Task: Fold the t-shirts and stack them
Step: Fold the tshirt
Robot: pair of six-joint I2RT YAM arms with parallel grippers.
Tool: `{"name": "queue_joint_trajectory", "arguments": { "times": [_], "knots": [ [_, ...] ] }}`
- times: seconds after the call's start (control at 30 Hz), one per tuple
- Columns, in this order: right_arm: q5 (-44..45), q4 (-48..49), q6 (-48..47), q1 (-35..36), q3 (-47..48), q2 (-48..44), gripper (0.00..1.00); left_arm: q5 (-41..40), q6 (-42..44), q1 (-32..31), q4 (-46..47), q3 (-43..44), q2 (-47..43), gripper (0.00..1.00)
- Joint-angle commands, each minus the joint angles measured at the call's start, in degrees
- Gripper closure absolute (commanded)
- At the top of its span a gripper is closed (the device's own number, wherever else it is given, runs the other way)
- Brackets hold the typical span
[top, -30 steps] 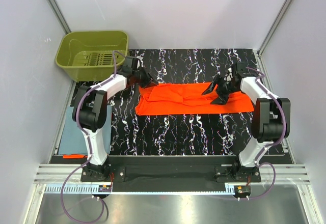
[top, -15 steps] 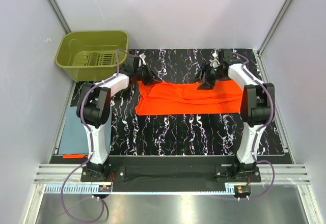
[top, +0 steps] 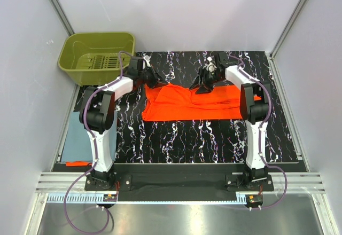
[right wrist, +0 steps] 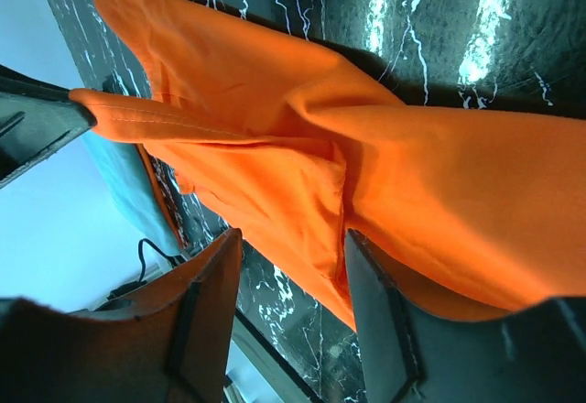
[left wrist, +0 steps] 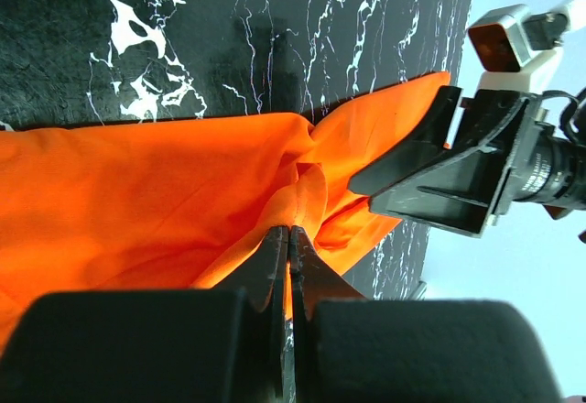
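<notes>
The orange t-shirt lies spread across the black marbled mat, its back edge bunched up in the middle. My left gripper is shut on a pinched ridge of the orange cloth at the shirt's back left; its tips meet with cloth between them. My right gripper hovers close by at the back edge, open, with a fold of the orange cloth hanging between its fingers. The blue-grey t-shirt lies folded flat beside the mat's left edge, partly behind the left arm.
An olive-green basket stands at the back left corner. White walls close in the left, back and right. The two grippers are a short distance apart; the right one shows in the left wrist view.
My right gripper has swept left along the shirt's back edge toward the left gripper, and its jaws have narrowed. The shirt's right end has stayed where it was. The left gripper keeps its hold.
</notes>
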Motion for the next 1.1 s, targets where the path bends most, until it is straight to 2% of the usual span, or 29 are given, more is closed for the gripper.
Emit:
{"name": "queue_joint_trajectory", "arguments": {
  "times": [0.0, 0.03, 0.13, 0.6, 0.7, 0.73, 0.8, 0.9, 0.97, 1.07],
  "knots": [
    [-1.2, 0.4, -1.7, 1.0, 1.3, -0.1, 0.41, 2.2, -0.2, 0.5, 3.0, 1.6, -1.1, 1.00],
    [-1.3, 0.4, -2.1, 1.2, 1.4, 0.4, 0.38, 2.3, -0.1, 0.5, 3.0, 1.5, -1.2, 1.00],
    [-2.5, 0.5, -2.1, 1.8, 1.9, 2.1, 0.38, 2.7, 0.0, 0.6, 2.9, 1.3, -1.1, 1.00],
    [-3.6, 0.5, -3.3, 2.6, 6.9, 6.7, 0.40, 4.3, 0.1, 0.7, 3.0, 2.1, -0.4, 1.00],
    [-2.0, 0.7, -3.7, 2.6, 7.5, 6.3, 0.44, 4.6, 0.2, 0.7, 3.0, 3.1, 0.5, 1.00],
    [-1.3, 0.6, -3.6, 2.5, 7.5, 6.1, 0.51, 4.7, 0.3, 0.8, 2.9, 3.6, 0.9, 1.00],
    [-1.0, 0.7, -4.2, 2.6, 7.4, 5.6, 0.58, 4.9, 0.3, 0.9, 2.7, 4.3, 1.7, 1.00],
    [-0.3, 0.7, -4.2, 2.6, 7.5, 5.6, 0.86, 4.6, 0.4, 1.1, 2.7, 4.6, 2.1, 1.00],
    [1.9, 0.7, -4.1, 2.4, 7.3, 5.1, 0.99, 4.5, 0.4, 1.2, 2.7, 4.8, 2.6, 1.00],
    [4.4, 0.7, -4.4, 2.5, 7.6, 4.4, 0.99, 4.2, 0.8, 1.4, 2.7, 5.1, 3.4, 1.00]
  ]
}}
